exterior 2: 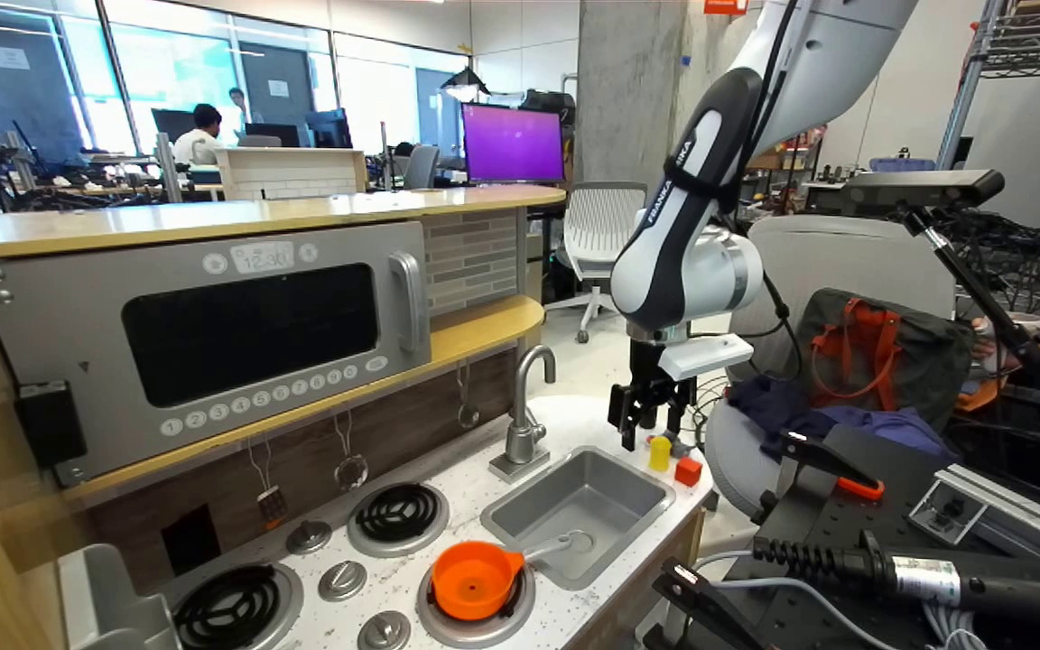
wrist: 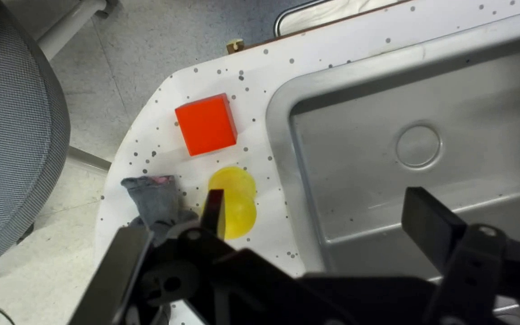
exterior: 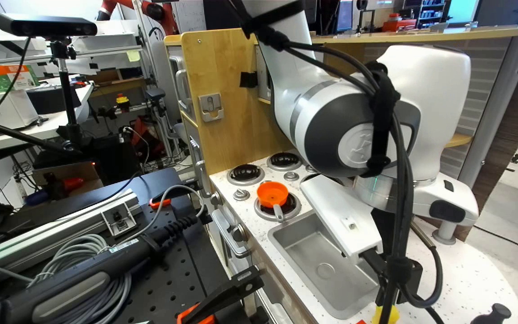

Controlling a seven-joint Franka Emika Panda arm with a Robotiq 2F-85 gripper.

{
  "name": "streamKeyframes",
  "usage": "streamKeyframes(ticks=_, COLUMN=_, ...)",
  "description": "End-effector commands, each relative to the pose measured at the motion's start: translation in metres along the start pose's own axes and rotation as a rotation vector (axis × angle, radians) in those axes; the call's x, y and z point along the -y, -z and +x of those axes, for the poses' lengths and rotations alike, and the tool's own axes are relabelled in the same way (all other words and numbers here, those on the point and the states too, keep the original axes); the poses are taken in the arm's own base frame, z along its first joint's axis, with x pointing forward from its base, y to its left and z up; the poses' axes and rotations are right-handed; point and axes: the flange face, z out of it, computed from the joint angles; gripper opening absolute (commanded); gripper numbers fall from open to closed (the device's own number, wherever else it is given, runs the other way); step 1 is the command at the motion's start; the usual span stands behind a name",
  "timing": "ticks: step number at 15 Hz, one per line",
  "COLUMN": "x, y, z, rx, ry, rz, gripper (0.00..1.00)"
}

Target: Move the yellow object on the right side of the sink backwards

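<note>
Wrist view, hand (wrist: 315, 201) spread wide, yellow object (wrist: 241, 205) beside sink (wrist: 359, 149), red block (wrist: 207, 125) nearby

The yellow object (exterior: 394, 315) shows partly hidden beside the sink (exterior: 314, 254).

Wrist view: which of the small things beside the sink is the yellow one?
The rounded yellow object, between the grey item and the sink. Its colour sets it apart: neither the grey item nor the red block shares it.

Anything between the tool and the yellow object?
Nothing visible stands between the tool and the yellow object. Close by, on its side away from the sink, lies a grey item.
</note>
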Motion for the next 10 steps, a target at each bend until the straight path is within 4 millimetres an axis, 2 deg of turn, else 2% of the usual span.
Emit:
streamKeyframes(ticks=1, x=-0.01, y=-0.01, z=0.019, rx=0.008, ry=0.044, rz=-0.002, gripper=1.0)
streamKeyframes(ticks=10, x=-0.025, y=-0.016, z=0.03, rx=-0.002, ry=0.08, rz=0.012, gripper=1.0)
